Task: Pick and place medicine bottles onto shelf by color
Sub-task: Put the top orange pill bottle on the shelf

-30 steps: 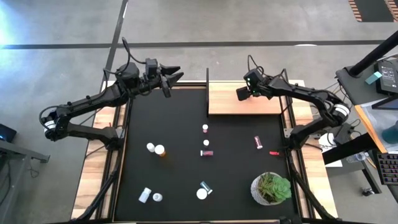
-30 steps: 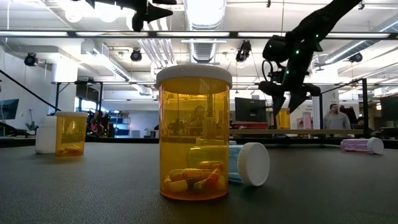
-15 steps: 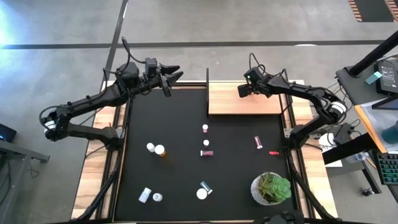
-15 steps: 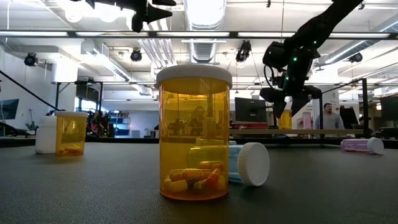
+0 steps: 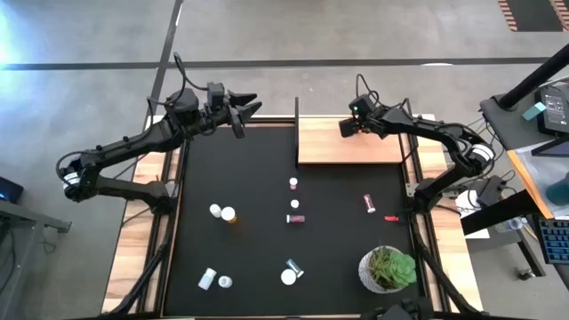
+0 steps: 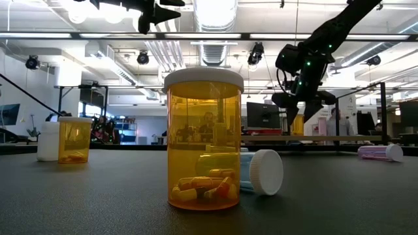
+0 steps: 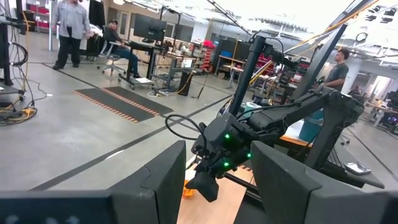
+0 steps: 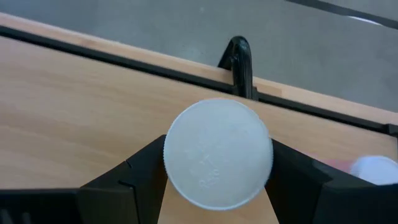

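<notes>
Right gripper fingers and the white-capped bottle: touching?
Touching. Right wrist view shows both dark fingers pressed against the bottle, above the shelf.

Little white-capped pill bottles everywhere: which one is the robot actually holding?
The orange bottle between the right gripper's fingers, hanging above the light-wood shelf; a pink one is on the shelf, and every other is on the mat.

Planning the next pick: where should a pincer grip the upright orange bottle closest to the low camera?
Probably come straight down onto the orange bottle and clamp its round body just under the white cap. It stands upright, so its sides are free from above, while a lying bottle close behind it crowds a level approach from that side.
</notes>
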Tool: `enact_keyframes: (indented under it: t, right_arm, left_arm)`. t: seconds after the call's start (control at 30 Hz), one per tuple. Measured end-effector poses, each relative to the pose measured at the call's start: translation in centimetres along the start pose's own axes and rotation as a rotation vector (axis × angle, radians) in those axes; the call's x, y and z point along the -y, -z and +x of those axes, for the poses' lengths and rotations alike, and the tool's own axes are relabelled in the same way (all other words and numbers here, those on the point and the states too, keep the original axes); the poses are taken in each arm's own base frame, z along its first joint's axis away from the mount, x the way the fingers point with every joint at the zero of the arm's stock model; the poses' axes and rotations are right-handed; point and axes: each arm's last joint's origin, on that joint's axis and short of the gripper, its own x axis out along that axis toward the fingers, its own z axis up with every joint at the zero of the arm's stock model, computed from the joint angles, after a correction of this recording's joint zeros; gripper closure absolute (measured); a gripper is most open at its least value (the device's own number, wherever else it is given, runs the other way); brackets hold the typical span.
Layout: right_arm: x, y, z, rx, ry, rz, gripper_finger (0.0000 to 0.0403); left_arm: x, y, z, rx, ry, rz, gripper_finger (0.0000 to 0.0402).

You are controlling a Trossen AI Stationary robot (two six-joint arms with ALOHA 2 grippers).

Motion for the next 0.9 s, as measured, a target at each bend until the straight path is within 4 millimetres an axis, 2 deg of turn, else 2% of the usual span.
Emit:
enact_keyframes:
  t: [0.5, 0.9]
  right_arm:
    - [-0.15, -0.83, -0.5, 0.02, -0.01, 0.01, 0.0181]
    - [-0.05, -0.57, -0.5, -0.006, -0.002, 0.008, 0.0186]
  left_arm:
    - [0.0, 0.0, 0.0, 0.0, 0.0, 0.0, 0.0237]
    - [0.0, 0.01, 0.0, -0.001, 0.0, -0.001, 0.0237]
